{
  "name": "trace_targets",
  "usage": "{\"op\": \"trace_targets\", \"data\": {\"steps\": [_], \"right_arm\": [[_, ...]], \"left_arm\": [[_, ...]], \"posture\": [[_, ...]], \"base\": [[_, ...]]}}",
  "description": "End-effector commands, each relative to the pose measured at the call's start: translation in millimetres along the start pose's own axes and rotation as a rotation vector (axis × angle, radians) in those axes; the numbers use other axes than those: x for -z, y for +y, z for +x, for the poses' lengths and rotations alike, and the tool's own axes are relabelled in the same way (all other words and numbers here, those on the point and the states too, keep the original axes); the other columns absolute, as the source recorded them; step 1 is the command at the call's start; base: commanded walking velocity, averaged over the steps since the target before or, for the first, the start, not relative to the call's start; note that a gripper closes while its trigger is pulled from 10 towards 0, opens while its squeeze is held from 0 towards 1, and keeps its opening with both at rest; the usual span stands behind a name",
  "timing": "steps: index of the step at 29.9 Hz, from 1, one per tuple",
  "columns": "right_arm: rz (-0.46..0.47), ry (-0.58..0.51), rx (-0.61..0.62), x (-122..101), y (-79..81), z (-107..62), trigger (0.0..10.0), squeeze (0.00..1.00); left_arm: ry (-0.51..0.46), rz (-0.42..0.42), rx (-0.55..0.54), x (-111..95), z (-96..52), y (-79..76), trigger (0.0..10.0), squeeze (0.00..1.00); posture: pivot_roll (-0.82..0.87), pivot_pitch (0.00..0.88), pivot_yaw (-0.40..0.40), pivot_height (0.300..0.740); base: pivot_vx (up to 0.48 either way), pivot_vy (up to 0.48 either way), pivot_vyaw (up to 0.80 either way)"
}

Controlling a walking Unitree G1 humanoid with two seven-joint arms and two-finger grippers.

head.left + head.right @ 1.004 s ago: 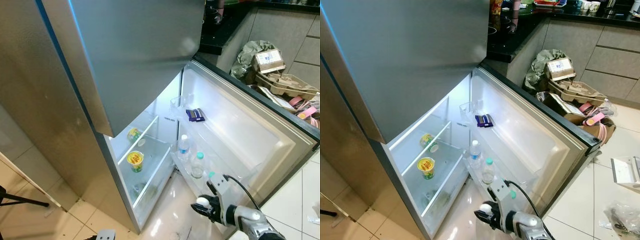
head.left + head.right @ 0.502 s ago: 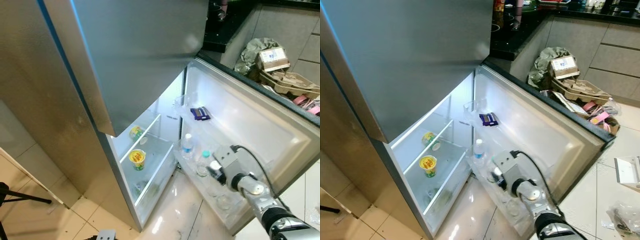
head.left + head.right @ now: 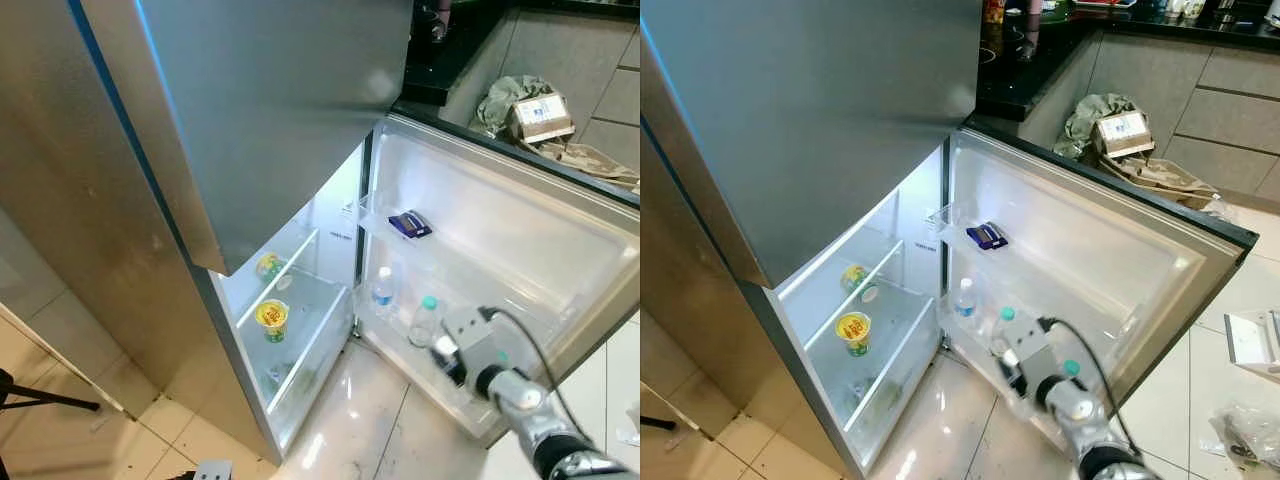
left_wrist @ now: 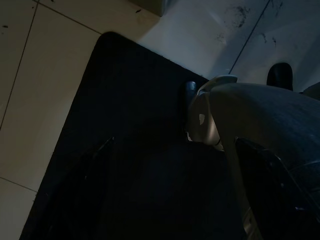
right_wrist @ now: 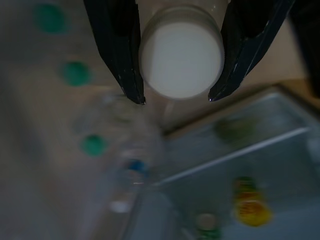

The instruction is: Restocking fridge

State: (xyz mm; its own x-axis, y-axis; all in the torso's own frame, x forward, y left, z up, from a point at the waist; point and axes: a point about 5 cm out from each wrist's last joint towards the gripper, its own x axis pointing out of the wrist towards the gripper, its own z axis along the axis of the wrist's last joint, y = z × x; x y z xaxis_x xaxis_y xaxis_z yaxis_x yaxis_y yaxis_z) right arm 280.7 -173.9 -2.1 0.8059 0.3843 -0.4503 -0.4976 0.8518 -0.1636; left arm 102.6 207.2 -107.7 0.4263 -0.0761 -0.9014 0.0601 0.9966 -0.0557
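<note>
A kitchen with a pale tiled floor holds a big silver fridge, and its lower door stands wide open. The right gripper is down at the door's bottom rack. Its two black fingers are closed on a bottle with a white cap, one finger on each side of the cap. Just past the gripper, two more bottles stand in the same rack: one with a green cap and, further along, one with a blue label. Higher up on the door, above the gripper, a small dark blue pack lies on a little shelf. Far across from the gripper, inside the fridge, two yellow-and-green cups sit on the shelves. The left arm hangs idle over a dark mat, and you cannot tell if its gripper is open or closed. Behind the door, boxes and bags are piled by the grey cupboards.
</note>
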Motion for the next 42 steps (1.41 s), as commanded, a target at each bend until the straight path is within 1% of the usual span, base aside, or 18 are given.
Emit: {"op": "trace_targets", "data": {"steps": [1, 7, 8, 10, 12, 13, 14, 16, 18, 19, 21, 22, 24, 28, 29, 30, 34, 42], "right_arm": [[0.011, -0.031, 0.012, -3.0, -4.7, -1.5, 10.0, 0.0], [0.044, -0.08, -0.034, -8.6, 0.7, 0.8, 10.0, 0.0], [0.03, 0.012, -0.137, 5.1, 14.2, -0.1, 10.0, 0.0], [0.03, 0.012, -0.137, 5.1, 14.2, -0.1, 10.0, 0.0], [-0.015, 0.178, -0.192, 32.0, 25.4, -8.3, 10.0, 0.0], [-0.027, 0.241, -0.182, 43.1, 27.4, -12.9, 10.0, 0.0], [-0.03, 0.317, -0.127, 55.7, 26.1, -18.7, 10.0, 0.0], [-0.025, 0.413, -0.044, 72.1, 23.3, -28.2, 10.0, 0.0], [0.044, 0.51, 0.034, 92.1, 20.9, -43.4, 10.0, 0.0], [0.044, 0.51, 0.034, 92.1, 20.9, -43.4, 10.0, 0.0], [0.036, 0.595, 0.097, 108.2, 17.9, -57.9, 10.0, 0.0], [0.036, 0.595, 0.097, 108.2, 17.9, -57.9, 10.0, 0.0], [0.067, 0.665, 0.169, 123.2, 13.8, -74.3, 10.0, 0.0], [0.098, 0.707, 0.206, 132.2, 12.3, -84.8, 10.0, 0.0], [0.077, 0.769, 0.223, 142.1, 11.8, -96.8, 10.0, 0.0], [0.06, 0.797, 0.225, 145.8, 12.0, -101.4, 10.0, 0.0], [0.044, 0.841, 0.226, 153.0, 14.9, -109.7, 10.0, 0.0], [0.075, 0.848, 0.264, 155.7, 16.6, -112.6, 10.0, 0.0]], "left_arm": [[0.037, 0.005, 0.035, 9.5, 0.7, -11.0, 10.0, 0.0], [0.035, 0.01, 0.039, 8.6, 1.0, -11.7, 10.0, 0.0], [0.033, 0.012, 0.043, 8.0, 1.3, -12.9, 10.0, 0.0], [0.033, 0.012, 0.043, 8.0, 1.3, -12.9, 10.0, 0.0], [0.028, 0.013, 0.048, 7.1, 1.9, -14.9, 10.0, 0.0], [0.025, 0.011, 0.05, 6.7, 2.1, -15.6, 10.0, 0.0], [0.024, 0.009, 0.051, 6.7, 2.1, -16.1, 10.0, 0.0], [0.023, 0.008, 0.053, 6.8, 2.2, -16.4, 10.0, 0.0], [0.023, 0.013, 0.052, 6.6, 2.1, -16.1, 10.0, 0.0], [0.023, 0.013, 0.052, 6.6, 2.1, -16.1, 10.0, 0.0], [0.02, 0.012, 0.049, 6.3, 1.9, -15.0, 10.0, 0.0], [0.02, 0.012, 0.049, 6.3, 1.9, -15.0, 10.0, 0.0], [0.019, 0.017, 0.047, 5.9, 1.7, -13.7, 10.0, 0.0], [0.019, 0.025, 0.045, 5.6, 1.6, -12.7, 10.0, 0.0], [0.018, 0.031, 0.044, 5.0, 1.5, -11.9, 10.0, 0.0], [0.017, 0.034, 0.043, 4.6, 1.5, -11.6, 10.0, 0.0], [0.017, 0.042, 0.047, 3.6, 1.7, -11.4, 10.0, 0.0], [0.023, 0.074, 0.076, 2.9, 2.0, -13.5, 10.0, 0.0]], "posture": [[-0.05, 0.0, -0.042, 0.74], [-0.05, 0.0, -0.04, 0.74], [-0.06, 0.0, -0.043, 0.74], [-0.06, 0.0, -0.043, 0.74], [-0.05, 0.0, -0.045, 0.74], [-0.05, 0.0, -0.045, 0.74], [-0.05, 0.0, -0.046, 0.74], [-0.05, 0.0, -0.047, 0.74], [-0.05, 0.0, -0.048, 0.74], [-0.05, 0.0, -0.048, 0.74], [-0.05, 0.0, -0.047, 0.74], [-0.05, 0.0, -0.047, 0.74], [-0.05, 0.0, -0.045, 0.74], [-0.05, 0.0, -0.043, 0.74], [-0.05, 0.0, -0.043, 0.74], [-0.05, 0.0, -0.042, 0.74], [-0.05, 0.0, -0.04, 0.74], [-0.06, 0.0, -0.034, 0.74]], "base": [[0.0, 0.0, 0.0], [0.0, 0.0, 0.0], [0.0, 0.0, 0.0], [0.0, 0.0, 0.0], [0.0, 0.0, 0.0], [0.0, 0.0, 0.0], [0.0, 0.0, 0.0], [0.0, 0.0, 0.0], [0.0, 0.0, 0.0], [0.0, 0.0, 0.0], [0.0, 0.0, -0.35], [0.0, 0.0, -0.71], [0.0, 0.0, -0.74], [0.0, 0.0, -0.75], [0.0, 0.0, -0.76], [0.0, 0.0, -0.76], [0.0, 0.0, -0.75], [0.0, 0.0, -0.76]]}}
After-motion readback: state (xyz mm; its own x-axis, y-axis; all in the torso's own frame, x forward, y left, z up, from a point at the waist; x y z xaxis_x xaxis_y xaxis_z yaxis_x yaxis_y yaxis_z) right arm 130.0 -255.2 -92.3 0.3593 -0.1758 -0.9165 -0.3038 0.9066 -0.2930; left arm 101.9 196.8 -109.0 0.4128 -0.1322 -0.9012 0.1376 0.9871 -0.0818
